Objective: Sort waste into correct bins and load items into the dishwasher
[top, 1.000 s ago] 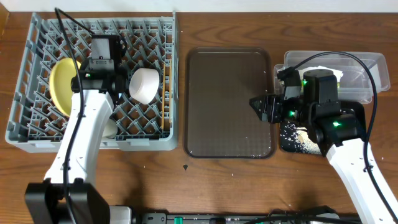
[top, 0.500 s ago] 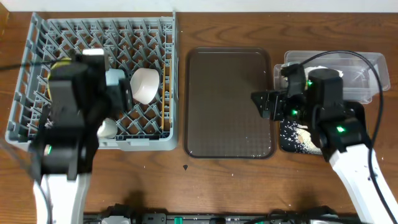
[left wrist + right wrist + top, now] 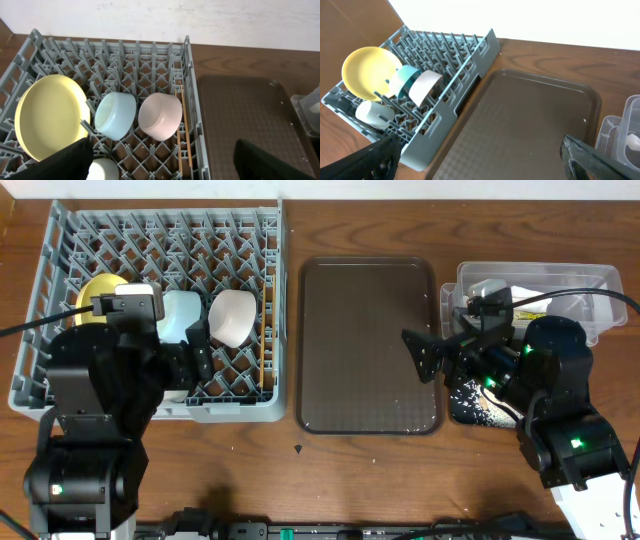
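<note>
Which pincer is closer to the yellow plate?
Left. The left pincer hangs above the grey rack holding the yellow plate; the right pincer is at the brown tray's far side.

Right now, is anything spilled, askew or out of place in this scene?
Little stands out. A small dark speck lies on the table by the brown tray's front corner; what it is cannot be told. Yellow plate and chopsticks sit inside the rack.

The left arm and right arm: 2 stacks of blocky matte-black housings, the right with a white lower link, the left topped by a white module. Small green lights glow on both; thin black cables loop away. The fingers are black.
</note>
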